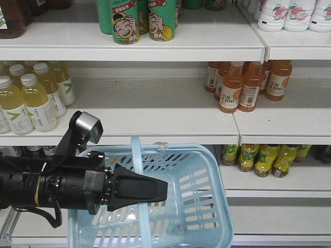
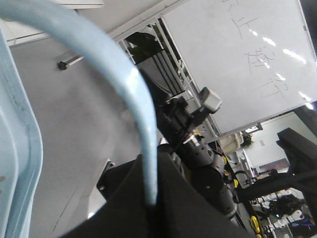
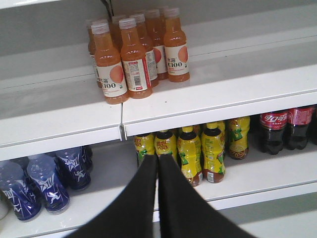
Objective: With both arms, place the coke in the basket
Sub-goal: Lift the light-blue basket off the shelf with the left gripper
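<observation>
Two coke bottles (image 3: 274,131) with red labels stand on the lower shelf, at the far right of the right wrist view. My right gripper (image 3: 157,159) is shut with nothing in it; it hangs in front of the yellow tea bottles, left of the coke and apart from it. The light-blue basket (image 1: 207,170) hangs low in front of the shelves. Its thin handle band (image 2: 133,84) runs between the fingers of my left gripper (image 2: 149,166), which is shut on it. The front view shows the left gripper (image 1: 161,190) over the basket's opening.
Orange C100 bottles (image 3: 133,54) stand on the shelf above the yellow tea bottles (image 3: 198,151). Blue bottles (image 3: 44,183) sit at lower left. Pale yellow drinks (image 1: 31,98) and green cans (image 1: 126,20) fill other shelves. The right arm (image 2: 198,148) and a whiteboard (image 2: 237,54) show behind the handle.
</observation>
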Tool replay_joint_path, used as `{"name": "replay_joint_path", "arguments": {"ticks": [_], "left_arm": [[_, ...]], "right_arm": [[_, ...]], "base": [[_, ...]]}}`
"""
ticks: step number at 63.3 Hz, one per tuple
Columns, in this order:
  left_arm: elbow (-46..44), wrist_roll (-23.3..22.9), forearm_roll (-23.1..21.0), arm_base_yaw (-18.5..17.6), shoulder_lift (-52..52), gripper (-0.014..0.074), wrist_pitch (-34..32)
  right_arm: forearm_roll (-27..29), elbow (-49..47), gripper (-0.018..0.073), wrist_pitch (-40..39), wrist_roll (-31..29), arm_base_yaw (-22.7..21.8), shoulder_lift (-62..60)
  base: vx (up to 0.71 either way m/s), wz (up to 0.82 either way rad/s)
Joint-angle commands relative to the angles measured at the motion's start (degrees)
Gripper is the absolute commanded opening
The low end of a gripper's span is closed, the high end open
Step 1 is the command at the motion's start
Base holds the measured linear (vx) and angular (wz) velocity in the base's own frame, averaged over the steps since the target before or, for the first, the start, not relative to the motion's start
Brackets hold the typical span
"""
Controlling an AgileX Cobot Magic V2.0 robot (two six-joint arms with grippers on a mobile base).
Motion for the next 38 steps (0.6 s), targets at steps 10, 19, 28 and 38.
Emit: {"name": "replay_joint_path", "arguments": {"ticks": [10, 19, 28, 38], "left_arm": [[-1.16, 0.26, -6.68, -1.37, -4.13, -0.0008, -12.18], [-1.16, 0.26, -6.49, -1.37, -4.24, -0.0008, -12.18], [-1.16, 0.26, -6.16, -1.37, -4.24, -0.0008, -12.18], [-1.16, 0.26, -6.16, -1.37, -4.24, -0.0008, -12.18]], "right_arm": [[-0.41, 0.63, -0.0002, -3.95, -0.05, -0.43, -1.03], [-0.41, 0.63, -0.0002, -3.95, -0.05, -0.43, -1.03], [-0.41, 0.63, -0.0002, -3.95, -0.05, -0.43, -1.03], [-0.41, 0.63, -0.0002, -3.95, -0.05, -0.43, -1.03]], "base": [[0.00, 0.00], [0.00, 0.00], [0.00, 0.00], [0.00, 0.00]]}}
